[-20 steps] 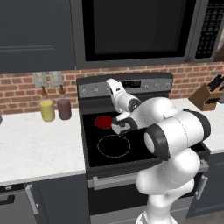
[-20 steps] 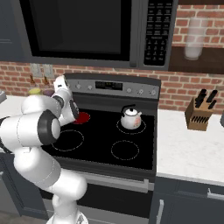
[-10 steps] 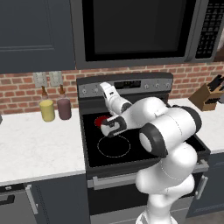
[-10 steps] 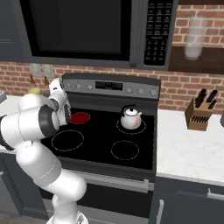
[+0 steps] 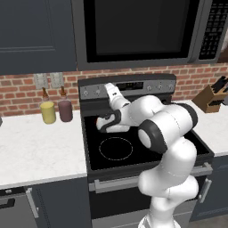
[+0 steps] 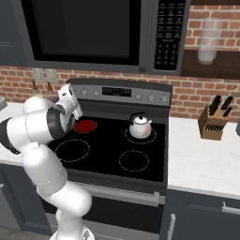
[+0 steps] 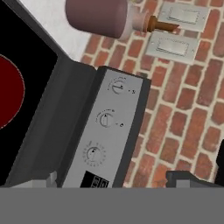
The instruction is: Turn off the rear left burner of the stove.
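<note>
The small round rear left burner [image 6: 85, 125] glows dark red on the black glass top of the stove [image 6: 112, 145], in the back left corner of the cooktop, just in front of the grey steel back panel [image 6: 124, 93]. In the hand view a slice of the same red disc [image 7: 9, 89] shows at the left edge, with three small round grey knobs [image 7: 106, 118] in a row on the panel beside it and a dark display below them.

The white arm's end effector [image 5: 105, 124] hangs low over the back left part of the cooktop, close to the panel; in the hand view its two dark finger tips [image 7: 186, 179] stand far apart at the bottom, released and grasping nothing.

A thin white ring [image 5: 116, 148] marks the front left zone. A white kettle [image 6: 140, 126] sits on the rear right zone.

On the white bench [image 5: 35, 147] left of the stove, against the brick wall, stand a yellow bottle [image 5: 47, 111] and a maroon bottle [image 5: 65, 109] side by side. A wooden knife block [image 6: 211, 123] stands on the bench to the right. A large black microwave [image 6: 93, 33] hangs above the stove.
</note>
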You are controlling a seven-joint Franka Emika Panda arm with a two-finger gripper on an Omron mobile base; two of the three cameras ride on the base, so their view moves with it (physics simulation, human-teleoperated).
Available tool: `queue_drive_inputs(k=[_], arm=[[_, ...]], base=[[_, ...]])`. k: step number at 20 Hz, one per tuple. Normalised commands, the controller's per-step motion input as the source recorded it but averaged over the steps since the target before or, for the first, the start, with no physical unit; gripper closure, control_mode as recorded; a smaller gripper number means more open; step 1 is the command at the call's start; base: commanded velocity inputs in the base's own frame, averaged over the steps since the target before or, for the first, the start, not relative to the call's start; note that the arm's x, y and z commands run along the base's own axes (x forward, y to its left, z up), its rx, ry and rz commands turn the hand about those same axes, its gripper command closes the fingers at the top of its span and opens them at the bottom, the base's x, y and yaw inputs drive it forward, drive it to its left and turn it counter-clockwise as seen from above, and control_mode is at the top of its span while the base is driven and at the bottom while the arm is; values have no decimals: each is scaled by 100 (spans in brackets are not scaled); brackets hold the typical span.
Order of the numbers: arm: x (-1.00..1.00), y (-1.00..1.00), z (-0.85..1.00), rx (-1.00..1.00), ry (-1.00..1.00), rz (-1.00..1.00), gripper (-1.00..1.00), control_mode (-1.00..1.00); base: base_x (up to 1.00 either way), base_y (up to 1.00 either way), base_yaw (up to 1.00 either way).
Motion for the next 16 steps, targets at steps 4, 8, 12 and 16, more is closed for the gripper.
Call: queue_drive_inputs(k=[4, 8, 12, 16], arm=[[27, 12, -4, -5, -5, -16, -100, -100], [12, 27, -8, 0, 0, -2, -100, -100], [1, 31, -8, 0, 0, 0, -100, -100], [0, 21, -4, 0, 0, 0, -100, -100]], base=[[0, 0, 0], [0, 0, 0], [0, 0, 0], [0, 0, 0]])
